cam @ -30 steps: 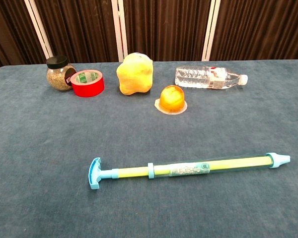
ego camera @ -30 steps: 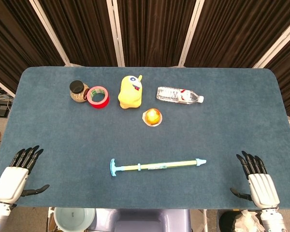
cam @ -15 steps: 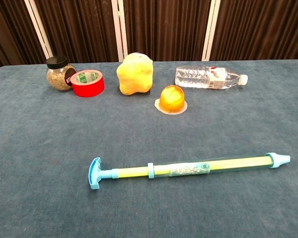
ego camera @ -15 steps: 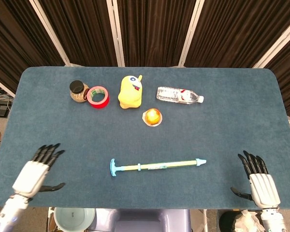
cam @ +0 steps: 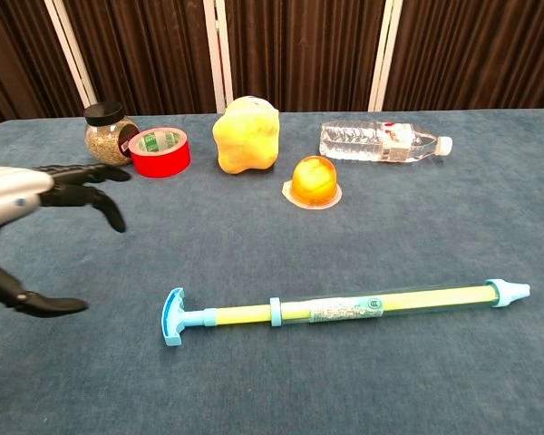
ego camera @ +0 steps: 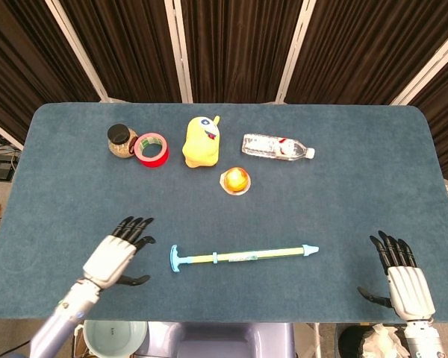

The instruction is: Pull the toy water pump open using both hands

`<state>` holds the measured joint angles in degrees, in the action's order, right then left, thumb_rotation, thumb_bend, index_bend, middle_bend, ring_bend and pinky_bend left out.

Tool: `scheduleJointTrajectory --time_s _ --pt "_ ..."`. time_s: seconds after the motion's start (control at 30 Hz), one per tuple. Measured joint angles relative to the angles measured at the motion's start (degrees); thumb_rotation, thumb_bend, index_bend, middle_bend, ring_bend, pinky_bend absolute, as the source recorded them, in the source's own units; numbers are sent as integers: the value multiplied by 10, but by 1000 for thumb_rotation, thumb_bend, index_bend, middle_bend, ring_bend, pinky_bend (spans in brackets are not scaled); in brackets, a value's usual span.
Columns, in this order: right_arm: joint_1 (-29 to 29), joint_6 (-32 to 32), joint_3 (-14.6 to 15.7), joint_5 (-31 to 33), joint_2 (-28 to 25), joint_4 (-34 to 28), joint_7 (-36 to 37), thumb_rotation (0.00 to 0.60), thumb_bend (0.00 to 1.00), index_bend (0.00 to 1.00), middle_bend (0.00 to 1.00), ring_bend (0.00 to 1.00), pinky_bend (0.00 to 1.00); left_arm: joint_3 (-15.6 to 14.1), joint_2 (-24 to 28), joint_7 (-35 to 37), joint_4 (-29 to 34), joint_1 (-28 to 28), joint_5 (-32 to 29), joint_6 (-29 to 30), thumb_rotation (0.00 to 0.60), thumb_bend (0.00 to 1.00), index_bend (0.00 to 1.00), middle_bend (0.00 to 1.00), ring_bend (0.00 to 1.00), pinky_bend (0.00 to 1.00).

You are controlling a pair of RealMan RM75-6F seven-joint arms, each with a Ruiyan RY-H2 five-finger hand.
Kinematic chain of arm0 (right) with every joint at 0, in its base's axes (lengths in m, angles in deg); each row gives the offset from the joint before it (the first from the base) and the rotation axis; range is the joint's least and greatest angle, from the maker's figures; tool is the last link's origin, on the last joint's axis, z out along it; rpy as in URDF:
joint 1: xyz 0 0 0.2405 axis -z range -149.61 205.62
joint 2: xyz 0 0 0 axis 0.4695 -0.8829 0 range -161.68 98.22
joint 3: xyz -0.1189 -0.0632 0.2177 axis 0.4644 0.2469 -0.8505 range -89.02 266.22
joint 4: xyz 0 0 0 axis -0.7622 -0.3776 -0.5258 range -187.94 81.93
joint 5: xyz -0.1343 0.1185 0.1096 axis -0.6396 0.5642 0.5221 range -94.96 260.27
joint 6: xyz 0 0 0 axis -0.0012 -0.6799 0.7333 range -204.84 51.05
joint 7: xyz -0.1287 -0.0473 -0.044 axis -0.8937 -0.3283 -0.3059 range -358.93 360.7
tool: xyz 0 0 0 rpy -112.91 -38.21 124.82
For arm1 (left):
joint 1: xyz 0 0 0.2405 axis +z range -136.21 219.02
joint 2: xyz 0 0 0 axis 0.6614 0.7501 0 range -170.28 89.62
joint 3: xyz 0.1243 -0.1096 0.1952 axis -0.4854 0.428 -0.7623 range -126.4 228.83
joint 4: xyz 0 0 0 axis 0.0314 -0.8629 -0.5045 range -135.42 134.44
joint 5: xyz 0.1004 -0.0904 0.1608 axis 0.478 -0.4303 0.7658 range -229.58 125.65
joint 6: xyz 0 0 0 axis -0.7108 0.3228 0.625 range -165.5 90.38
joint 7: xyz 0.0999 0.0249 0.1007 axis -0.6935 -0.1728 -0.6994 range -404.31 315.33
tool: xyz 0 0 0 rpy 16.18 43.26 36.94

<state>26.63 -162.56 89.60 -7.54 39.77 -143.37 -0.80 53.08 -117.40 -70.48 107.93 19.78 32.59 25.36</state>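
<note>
The toy water pump (ego camera: 243, 256) (cam: 344, 308) lies flat near the table's front edge, its blue T-handle (ego camera: 176, 259) (cam: 172, 317) at the left and its blue nozzle (ego camera: 310, 249) (cam: 510, 292) at the right. My left hand (ego camera: 116, 256) (cam: 36, 204) hovers open with fingers spread, a short way left of the T-handle and not touching it. My right hand (ego camera: 403, 280) is open at the front right corner, well right of the nozzle; the chest view does not show it.
Along the back stand a seed jar (ego camera: 120, 141), a red tape roll (ego camera: 151, 149), a yellow plush toy (ego camera: 201, 142), an orange jelly cup (ego camera: 236, 180) and a lying water bottle (ego camera: 278, 147). A pale bucket (ego camera: 113, 337) sits below the table's front edge.
My left hand has moved right from the front left corner toward the pump's T-handle and now shows in the chest view. My right hand has barely shifted. The pump has not moved.
</note>
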Motion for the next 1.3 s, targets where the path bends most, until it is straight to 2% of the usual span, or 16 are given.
scheduleJointTrajectory --time_s 0.3,0.6,0.9,1.3 --pt "0 -2 -2 1 -1 -1 3 600 183 70 0 0 0 27 -104 -129 -11 -47 -83 -35 600 165 315 7 0 14" --pt "0 -1 -4 2 -3 -4 7 600 186 72 0 0 0 38 -182 -216 -37 -73 -152 -26 600 171 347 11 0 14" --pt "1 0 -4 4 -3 -6 8 600 185 72 0 0 0 49 -224 -257 -67 -93 -202 -4 600 214 395 16 0 14" --pt "1 2 -4 5 -4 -8 8 600 186 73 0 0 0 47 -259 -271 -116 -111 -243 5 600 228 433 21 0 14"
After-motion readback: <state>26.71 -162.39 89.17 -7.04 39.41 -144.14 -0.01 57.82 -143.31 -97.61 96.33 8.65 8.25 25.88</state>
